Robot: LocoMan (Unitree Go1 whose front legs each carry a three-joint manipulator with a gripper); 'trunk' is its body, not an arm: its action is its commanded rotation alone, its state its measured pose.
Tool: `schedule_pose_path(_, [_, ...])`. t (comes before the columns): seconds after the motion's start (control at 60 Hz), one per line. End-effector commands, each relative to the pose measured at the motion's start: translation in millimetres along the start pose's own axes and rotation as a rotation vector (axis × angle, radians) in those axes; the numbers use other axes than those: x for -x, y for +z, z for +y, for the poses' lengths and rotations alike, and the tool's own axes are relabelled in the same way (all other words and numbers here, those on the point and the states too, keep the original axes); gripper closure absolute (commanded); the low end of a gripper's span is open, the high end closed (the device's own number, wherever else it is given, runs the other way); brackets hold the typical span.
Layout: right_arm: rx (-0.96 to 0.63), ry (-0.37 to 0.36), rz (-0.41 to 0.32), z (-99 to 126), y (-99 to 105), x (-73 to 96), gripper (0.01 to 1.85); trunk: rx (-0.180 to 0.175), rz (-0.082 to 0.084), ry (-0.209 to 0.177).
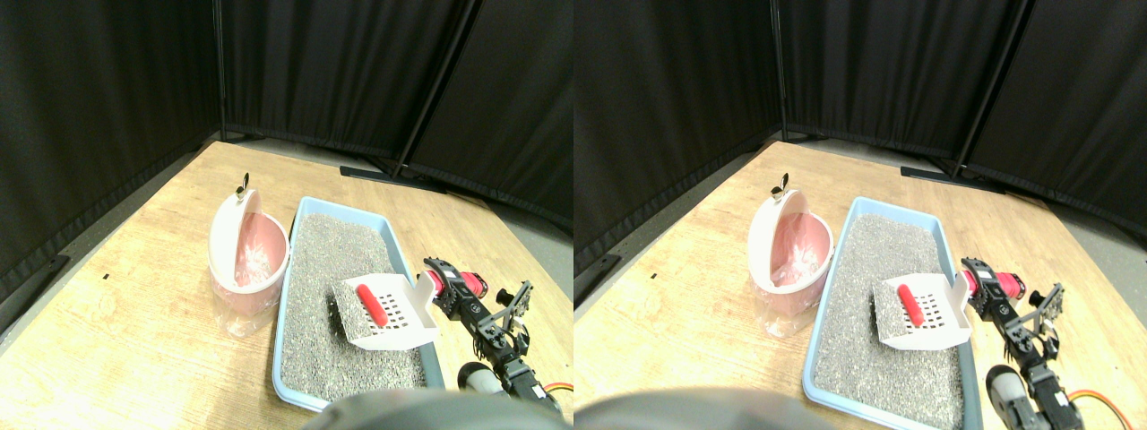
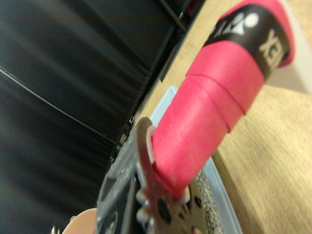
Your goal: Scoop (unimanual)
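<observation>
A white slotted litter scoop [image 1: 387,309] is seen raised at a tilt over the near right part of a pale blue litter tray [image 1: 288,296], with a red cylindrical piece [image 1: 372,305] lying across its perforated floor and a band of grey litter [image 1: 327,246] caught along its front lip. The scoop's red wrapped handle [image 2: 214,97] is gripped by the right claw [image 1: 445,285], whose dark jaw frame is seen clamped round the handle's end in the wrist view. Most of the claw's far side is hidden behind the handle, and the wrist view is blurred at close range. The arm is cut off at the lower right edge of the stereo view.

The tray is filled nearly to its rim with litter; its near corner is cut off by the picture's lower edge. Just beside the tray's left wall, a pink bin [image 1: 246,264] with a white swing lid [image 1: 228,233] tipped open is set on the wooden desk [image 1: 107,331]. Bare desk is left to the left and behind; black curtains [image 1: 107,81] close off the back.
</observation>
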Motion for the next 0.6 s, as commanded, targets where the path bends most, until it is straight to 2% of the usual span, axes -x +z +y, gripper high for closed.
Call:
schedule_pose_path(0.017, [-0.071, 0.037, -0.169, 1.4, 18.5, -2.1, 1.81, 0.019, 0.005, 0.003])
schedule_pose_path(0.083, [-0.114, 0.024, -0.200, -1.1, 20.3, -3.2, 1.81, 0.018, 0.004, 0.003])
schedule_pose_path(0.183, [-0.306, 0.011, -0.220, -6.6, 25.0, -7.9, 1.81, 0.016, -0.003, 0.001])
schedule_pose_path(0.383, [-0.462, 0.000, -0.273, -9.5, 28.8, -18.7, 1.81, 0.018, -0.005, 0.007])
schedule_pose_path(0.6, [-0.484, 0.025, -0.280, -2.1, 36.3, -22.9, 1.81, 0.020, -0.007, 0.012])
